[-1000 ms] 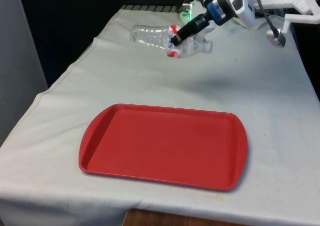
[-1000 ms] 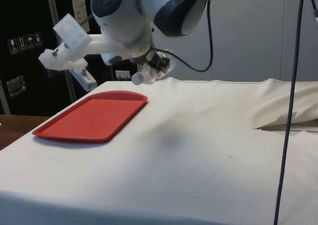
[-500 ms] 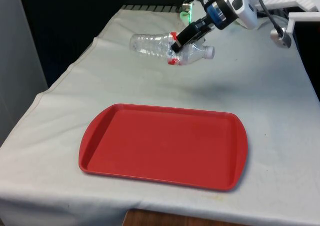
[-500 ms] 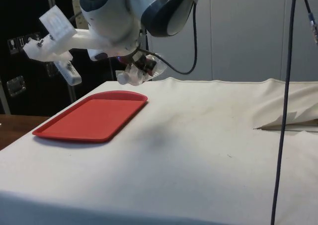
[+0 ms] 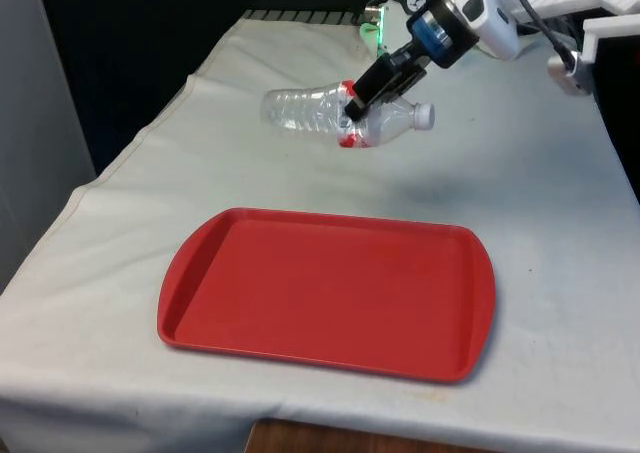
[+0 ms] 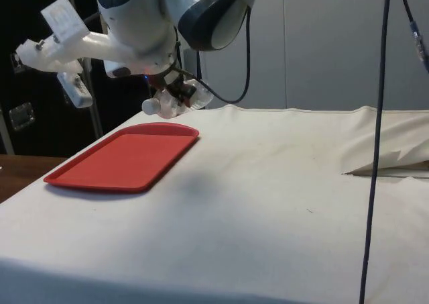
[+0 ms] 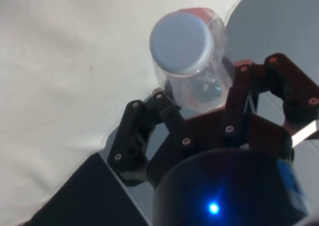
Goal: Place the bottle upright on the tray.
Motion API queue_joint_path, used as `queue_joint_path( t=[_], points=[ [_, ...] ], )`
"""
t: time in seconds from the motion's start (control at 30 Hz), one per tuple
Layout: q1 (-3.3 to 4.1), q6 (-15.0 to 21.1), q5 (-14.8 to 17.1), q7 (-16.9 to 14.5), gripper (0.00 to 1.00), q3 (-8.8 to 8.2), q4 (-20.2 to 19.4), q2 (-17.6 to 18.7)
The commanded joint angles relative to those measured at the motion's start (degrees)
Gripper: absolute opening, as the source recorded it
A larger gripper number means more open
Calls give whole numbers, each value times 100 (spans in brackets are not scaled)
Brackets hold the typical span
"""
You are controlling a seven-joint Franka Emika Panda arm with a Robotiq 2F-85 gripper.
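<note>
The red tray [image 5: 330, 298] lies nearest on the bench [image 5: 560, 223], nothing on it; beyond it the claw [image 5: 358, 95] grips the clear bottle [image 5: 340, 116] mid-body, held sideways in the air (carry step) — next, bring it over the tray and tip it upright.

clear glossy plastic bottle [image 5: 318, 115], smooth red plastic tray [image 5: 330, 291], matt white cloth [image 5: 540, 193] on table

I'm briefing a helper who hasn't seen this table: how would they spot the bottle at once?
Start at the red tray on the white cloth, then look beyond it toward the robot. Held clear of the cloth, lying sideways in the black gripper, is the bottle: clear crumpled plastic with a red label band and white cap.
</note>
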Motion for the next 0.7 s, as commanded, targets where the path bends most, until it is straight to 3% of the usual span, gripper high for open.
queue_joint_path(
  t=[0.0, 0.23, 0.27, 0.33, 0.53, 0.57, 0.67],
  points=[
    [-29, 115, 40, 0, 14, 0, 69, 46],
    [-46, 435, 86, 52, 14, -97, 292, 195],
    [-11, 361, 52, 63, 14, -109, 246, 172],
    [-52, 516, 97, 63, 14, -126, 344, 235],
    [-57, 814, 149, 80, 14, -223, 544, 372],
    [-23, 756, 126, 92, 14, -241, 516, 350],
    [-63, 957, 166, 103, 14, -269, 619, 430]
  ],
)
